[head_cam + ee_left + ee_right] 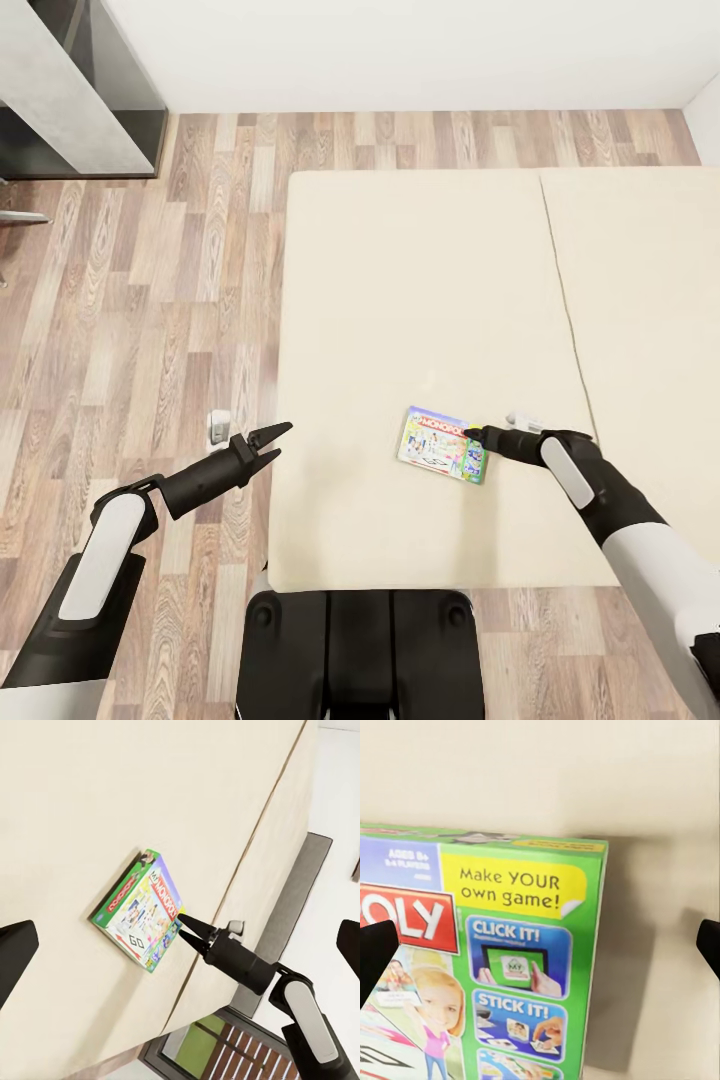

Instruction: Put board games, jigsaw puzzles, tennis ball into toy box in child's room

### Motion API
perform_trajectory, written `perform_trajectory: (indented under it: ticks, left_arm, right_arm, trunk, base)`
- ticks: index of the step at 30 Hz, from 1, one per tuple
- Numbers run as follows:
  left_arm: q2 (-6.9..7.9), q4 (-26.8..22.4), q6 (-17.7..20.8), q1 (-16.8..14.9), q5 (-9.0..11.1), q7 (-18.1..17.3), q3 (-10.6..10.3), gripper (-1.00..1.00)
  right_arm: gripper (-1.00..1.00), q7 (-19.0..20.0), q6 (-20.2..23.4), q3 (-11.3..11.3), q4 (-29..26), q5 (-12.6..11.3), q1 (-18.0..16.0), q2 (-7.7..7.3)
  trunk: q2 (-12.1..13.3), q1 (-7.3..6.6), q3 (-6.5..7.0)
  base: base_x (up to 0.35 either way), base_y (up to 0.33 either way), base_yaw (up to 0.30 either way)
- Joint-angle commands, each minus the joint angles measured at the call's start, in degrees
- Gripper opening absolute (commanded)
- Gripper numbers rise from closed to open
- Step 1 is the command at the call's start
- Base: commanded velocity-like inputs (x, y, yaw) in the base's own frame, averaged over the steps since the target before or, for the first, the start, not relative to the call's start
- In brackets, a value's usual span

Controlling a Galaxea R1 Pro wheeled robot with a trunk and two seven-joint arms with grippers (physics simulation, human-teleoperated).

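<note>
Nearest to me, my left gripper (272, 441) hangs over the wood floor (150, 320) just off the bed's (420, 280) near-left edge, its fingers parted and holding nothing — I judge it parked there so it stays out of the other arm's way. Across the corner of the mattress, my right gripper (472, 434) reaches in low from the right side, its tips at the right edge of the Monopoly box (442, 444), which lies flat and face up on the beige mattress, a little askew. In the right wrist view the box (487, 967) looms close, its green corner with the "Make YOUR own game!" panel sitting between my two dark fingertips (375, 952), which stand wide apart at either side — so this gripper is open too, and it grips nothing yet. The left wrist view shows the same from the side: the tips (187, 928) meet the box's edge (142, 911), though I cannot tell whether they truly touch it. A flat box on a soft surface gives little to pinch, which I take to be why I come at an edge and not from above. Farther off the bed runs on, a seam (565, 290) dividing it, and beyond it is the white wall (400, 50), with a grey desk (70, 90) at the far left.
</note>
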Motion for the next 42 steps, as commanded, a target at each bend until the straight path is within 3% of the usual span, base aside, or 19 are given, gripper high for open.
perform_trajectory:
  ticks: [1, 19, 42]
  left_arm:
    - [-0.01, 0.0, 0.3, 0.0, -0.4, -0.5, 0.1, 1.0]
    - [0.04, 0.0, 0.3, 0.0, -0.4, -0.5, 0.1, 1.0]
    - [0.04, 0.0, 0.3, 0.0, -0.4, -0.5, 0.2, 1.0]
  right_arm:
    - [1.0, 0.2, 0.2, 0.1, 0.0, 0.2, 0.0, -0.05]
    - [1.0, 0.2, -0.8, 0.2, 0.1, 0.2, 0.0, 0.54]
    - [1.0, 0.4, -2.3, 0.2, 0.1, 0.2, 0.0, 0.59]
  trunk:
    - [-0.1, 0.03, -0.06]
    - [-0.1, 0.03, -0.06]
    - [-0.1, 0.03, -0.06]
  base:
    - [0.0, 0.0, 0.0]
    - [0.0, 0.015, 0.0]
    - [0.0, 0.205, 0.0]
